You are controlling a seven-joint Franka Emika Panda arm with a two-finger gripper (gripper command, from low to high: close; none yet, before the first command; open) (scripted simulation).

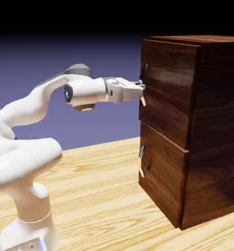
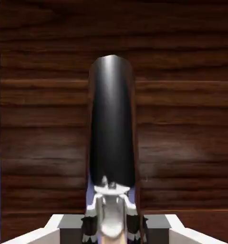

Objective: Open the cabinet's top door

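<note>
As its long axis ran from 12 to 6 o'clock, the pale handle (image 1: 143, 93) of the dark walnut-grain top door (image 1: 169, 90), toward 1 o'clock in the exterior view, faced 9 o'clock, clamped by the gripper (image 1: 141, 85).

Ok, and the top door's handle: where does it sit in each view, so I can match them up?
Exterior view: the handle is right of the middle, above mid-height, on the top door, at the hand's fingertips.
Hand view: it runs upright near the middle, from above mid-height down to the bottom edge, between the fingertips.
Shared landmark: the door's dark wood-grain front, behind the handle in both.
</note>
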